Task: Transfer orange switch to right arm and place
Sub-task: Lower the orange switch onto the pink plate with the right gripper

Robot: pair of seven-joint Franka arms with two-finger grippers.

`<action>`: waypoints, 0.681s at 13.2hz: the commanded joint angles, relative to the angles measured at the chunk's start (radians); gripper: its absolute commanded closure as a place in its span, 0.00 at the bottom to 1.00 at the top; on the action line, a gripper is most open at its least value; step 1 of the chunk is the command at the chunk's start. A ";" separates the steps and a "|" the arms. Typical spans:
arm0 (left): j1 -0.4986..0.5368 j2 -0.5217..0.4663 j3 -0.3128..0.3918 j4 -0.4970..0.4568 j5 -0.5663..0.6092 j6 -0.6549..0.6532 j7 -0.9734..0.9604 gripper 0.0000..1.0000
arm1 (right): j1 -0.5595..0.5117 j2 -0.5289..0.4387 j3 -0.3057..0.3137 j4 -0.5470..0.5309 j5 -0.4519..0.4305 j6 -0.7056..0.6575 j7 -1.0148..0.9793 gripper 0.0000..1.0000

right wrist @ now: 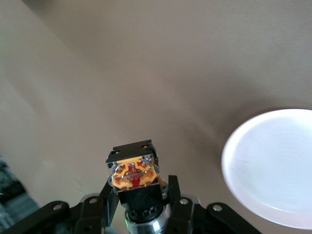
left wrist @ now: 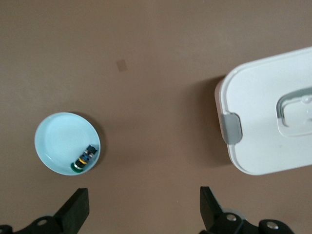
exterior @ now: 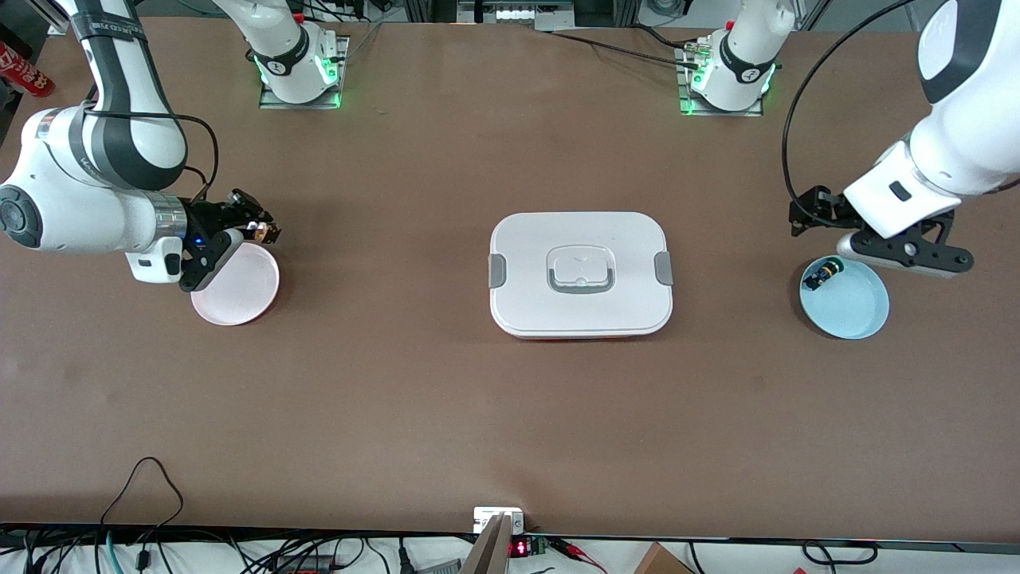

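Right tool (exterior: 259, 227): was clamped tight on the orange switch (exterior: 256, 231), hanging over the far rim of the pink plate (exterior: 239, 291) at the right arm's end of the tabletop (exterior: 398, 399).
Orange switch: sat pinched between the right tool's fingers (right wrist: 173, 187); the right wrist view showed its gold-orange rear block (right wrist: 135, 174) facing the camera, the black body below it in the grip.
Pink plate: lay flat on the tabletop, nothing on its face.
Left tool (exterior: 904, 251): stood spread wide and held nothing, its two black fingers (left wrist: 75, 212) well apart, hovering over the far edge of the blue plate (exterior: 857, 307) at the left arm's end.
Blue plate: carried one small button with a green cap (exterior: 821, 275), lying on its side near the rim.
White lidded box (exterior: 580, 273): rested mid-tabletop between the two plates, lid on, grey latches at both ends.
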 commanded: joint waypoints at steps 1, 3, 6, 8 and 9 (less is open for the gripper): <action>-0.010 -0.108 0.021 -0.139 -0.080 0.084 -0.011 0.00 | -0.015 -0.007 0.009 -0.008 -0.111 0.050 -0.097 0.68; 0.010 -0.097 0.021 -0.142 -0.077 0.107 -0.055 0.00 | -0.015 -0.001 0.009 -0.014 -0.166 0.094 -0.172 0.68; 0.053 -0.070 0.012 -0.133 -0.008 0.110 -0.121 0.00 | -0.017 0.013 0.009 -0.027 -0.277 0.194 -0.294 0.68; 0.039 -0.056 0.001 -0.106 0.073 0.110 -0.123 0.00 | -0.020 0.020 0.009 -0.041 -0.308 0.245 -0.342 0.68; 0.044 -0.054 0.001 -0.104 0.071 0.110 -0.123 0.00 | -0.026 0.026 0.009 -0.043 -0.309 0.252 -0.356 0.68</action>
